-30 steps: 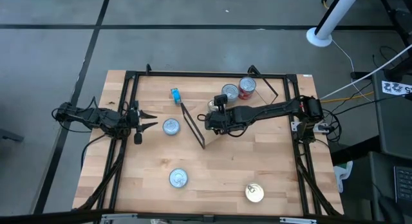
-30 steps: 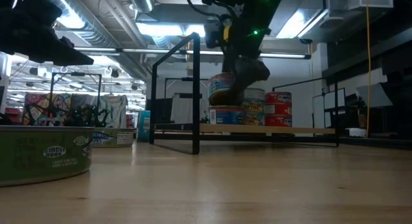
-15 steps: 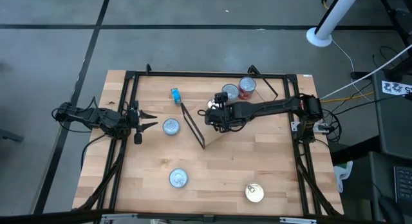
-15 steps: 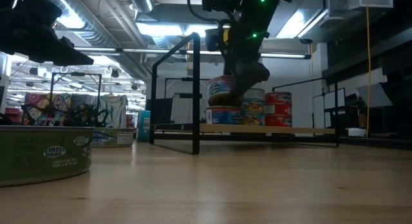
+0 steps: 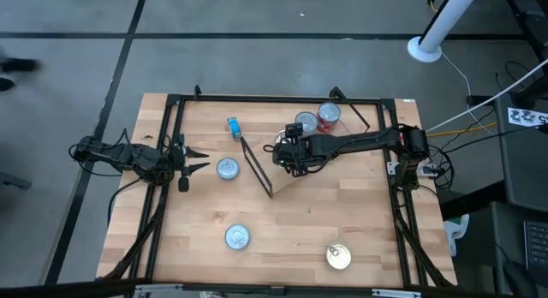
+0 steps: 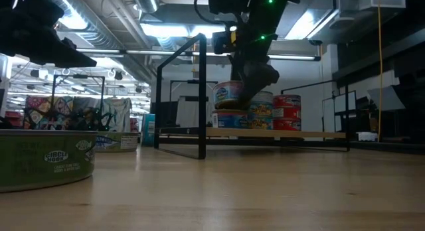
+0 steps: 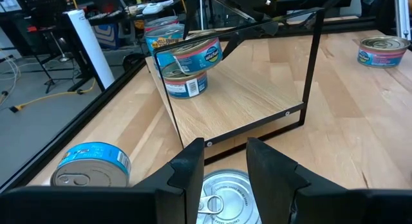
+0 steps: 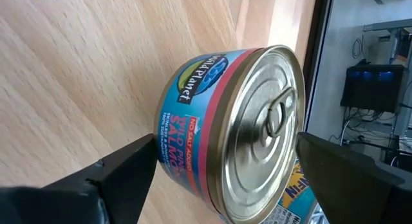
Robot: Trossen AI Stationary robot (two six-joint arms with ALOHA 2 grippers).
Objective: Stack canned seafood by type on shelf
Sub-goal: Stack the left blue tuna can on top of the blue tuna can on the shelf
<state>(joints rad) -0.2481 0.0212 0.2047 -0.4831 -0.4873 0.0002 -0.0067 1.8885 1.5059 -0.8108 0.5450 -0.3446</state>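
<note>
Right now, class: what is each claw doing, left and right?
Left claw: partly open, empty, hovering above a silver-lidded tin.
Right claw: holding a blue-and-pink salmon tin over the shelf.

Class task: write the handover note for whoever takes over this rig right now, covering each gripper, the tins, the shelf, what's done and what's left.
Right gripper: jaws spread wide around a blue-and-pink salmon tin, held over another tin on the shelf; not released.
Left gripper: idle at the table's left side, fingers slightly apart, holding nothing, beside a loose tin.
Done: a yellow-blue stack and a red stack stand on the shelf.
Left: three lid-up tins on the table (the one by the left gripper,,) and a small blue tin.
</note>
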